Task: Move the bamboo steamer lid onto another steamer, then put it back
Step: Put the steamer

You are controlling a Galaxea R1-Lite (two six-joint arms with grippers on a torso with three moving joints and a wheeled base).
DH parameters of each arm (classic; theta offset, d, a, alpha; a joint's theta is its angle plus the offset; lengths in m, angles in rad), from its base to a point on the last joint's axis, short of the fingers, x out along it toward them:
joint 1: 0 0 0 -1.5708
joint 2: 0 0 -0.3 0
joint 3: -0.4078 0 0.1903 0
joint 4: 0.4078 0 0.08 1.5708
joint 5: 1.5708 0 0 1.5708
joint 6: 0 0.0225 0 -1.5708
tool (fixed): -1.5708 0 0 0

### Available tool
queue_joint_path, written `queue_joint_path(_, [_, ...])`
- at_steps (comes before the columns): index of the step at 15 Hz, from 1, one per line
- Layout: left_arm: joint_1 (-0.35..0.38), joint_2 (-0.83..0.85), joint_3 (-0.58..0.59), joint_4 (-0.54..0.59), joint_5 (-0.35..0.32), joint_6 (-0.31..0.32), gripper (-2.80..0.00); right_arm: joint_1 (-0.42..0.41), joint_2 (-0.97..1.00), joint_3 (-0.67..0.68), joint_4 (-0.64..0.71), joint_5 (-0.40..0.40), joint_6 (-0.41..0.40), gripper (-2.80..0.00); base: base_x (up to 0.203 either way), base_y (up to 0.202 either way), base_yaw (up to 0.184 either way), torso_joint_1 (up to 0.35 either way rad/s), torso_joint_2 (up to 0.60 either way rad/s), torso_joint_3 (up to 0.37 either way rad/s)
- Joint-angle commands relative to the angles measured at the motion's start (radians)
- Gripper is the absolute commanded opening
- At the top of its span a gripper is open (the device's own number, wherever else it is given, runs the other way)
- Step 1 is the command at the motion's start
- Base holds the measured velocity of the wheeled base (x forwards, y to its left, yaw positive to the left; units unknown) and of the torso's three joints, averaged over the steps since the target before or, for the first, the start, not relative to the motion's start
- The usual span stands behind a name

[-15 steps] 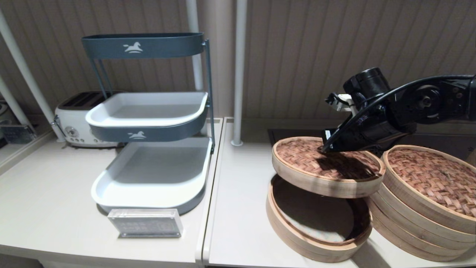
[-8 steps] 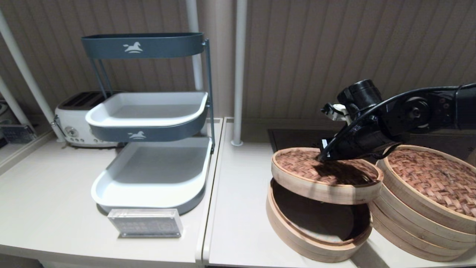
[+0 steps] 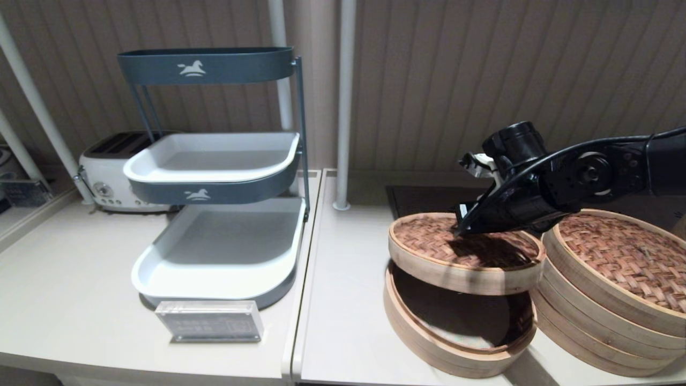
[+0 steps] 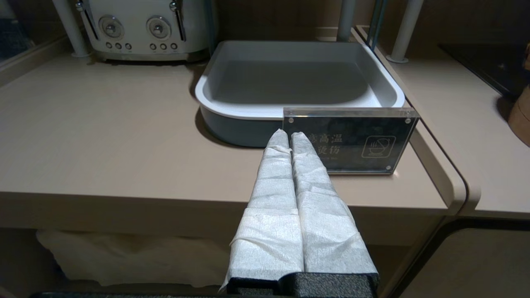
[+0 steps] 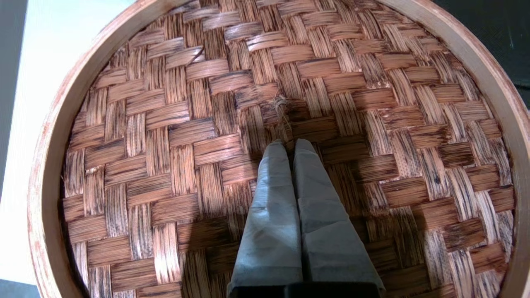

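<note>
The bamboo steamer lid (image 3: 429, 244), woven reddish-brown with a pale rim, hangs tilted just above a low open bamboo basket (image 3: 429, 343). My right gripper (image 3: 459, 230) is shut on the small pale centre loop (image 5: 283, 118) of the lid (image 5: 165, 124); its wrapped fingers (image 5: 273, 186) meet at the loop. The taller stacked steamer (image 3: 616, 279) with its own woven lid stands to the right, touching or almost touching the held lid's rim. My left gripper (image 4: 290, 138) is parked off the counter's front edge, shut and empty.
A three-tier grey and white tray rack (image 3: 214, 214) fills the left counter, with a clear acrylic sign (image 3: 209, 321) in front and a white toasterlike appliance (image 3: 112, 171) behind. Two white posts (image 3: 343, 107) rise at the back. A dark hob panel (image 3: 423, 195) lies behind the steamers.
The right gripper has lowered the lid and carried it slightly left, closing part of the gap over the low basket. The left arm has not moved.
</note>
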Motion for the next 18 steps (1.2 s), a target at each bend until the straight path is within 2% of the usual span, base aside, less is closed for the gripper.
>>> queue_joint_path(1, [0.0, -0.002, 0.028, 0.0, 0.001, 0.0, -2.8, 0.006, -0.001, 0.013, 0.001, -0.001, 0.001, -2.8, 0.0, 0.0, 0.0, 0.0, 0.0, 0.0])
queue_joint_path(9, [0.0, -0.002, 0.028, 0.0, 0.0, 0.0, -2.8, 0.023, -0.005, 0.094, -0.036, -0.001, -0.001, -2.8, 0.0, 0.0, 0.0, 0.0, 0.0, 0.0])
queue_joint_path(12, [0.0, -0.002, 0.028, 0.0, 0.001, 0.0, -2.8, 0.024, -0.039, 0.16, -0.047, -0.001, -0.001, -2.8, 0.0, 0.0, 0.0, 0.0, 0.0, 0.0])
queue_joint_path(15, [0.0, -0.002, 0.028, 0.0, 0.001, 0.0, -2.8, 0.025, -0.062, 0.243, -0.131, -0.001, -0.002, -2.8, 0.0, 0.0, 0.0, 0.0, 0.0, 0.0])
queue_joint_path(18, [0.0, -0.002, 0.028, 0.0, 0.001, 0.0, -2.8, 0.049, -0.093, 0.3, -0.155, -0.002, -0.003, -2.8, 0.0, 0.0, 0.0, 0.0, 0.0, 0.0])
